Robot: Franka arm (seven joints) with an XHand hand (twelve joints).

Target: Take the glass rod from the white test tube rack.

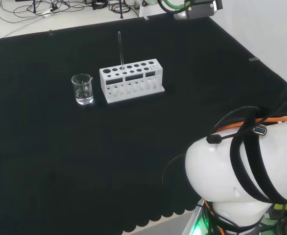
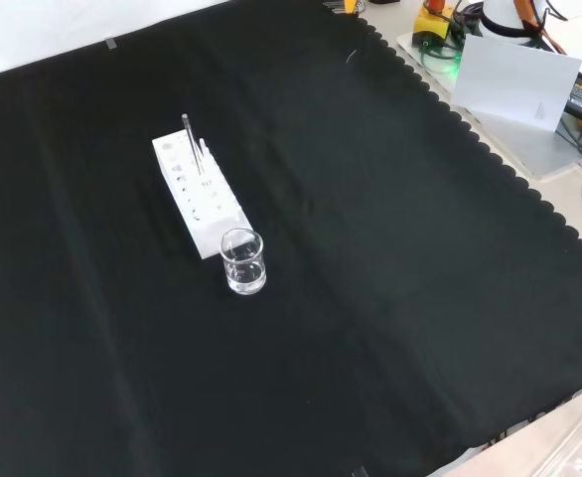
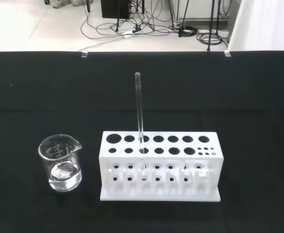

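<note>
1. Broadly, we note the black cloth covering the bench; the arm's white link bulks at the head view's lower right, well apart from the ware.
2. Next, the white test tube rack sits mid-cloth, its rows of holes facing up, which we judge leaves a clear approach from above.
3. Beside its end stands a clear beaker, near but not touching, with a little clear liquid at the bottom.
4. Smallest, the glass rod stands almost upright in a front-row hole near the beaker end, most of its length free above the rack for a pinch.
5. We cannot tell how the fingers stand; the task looks unstarted.
</note>
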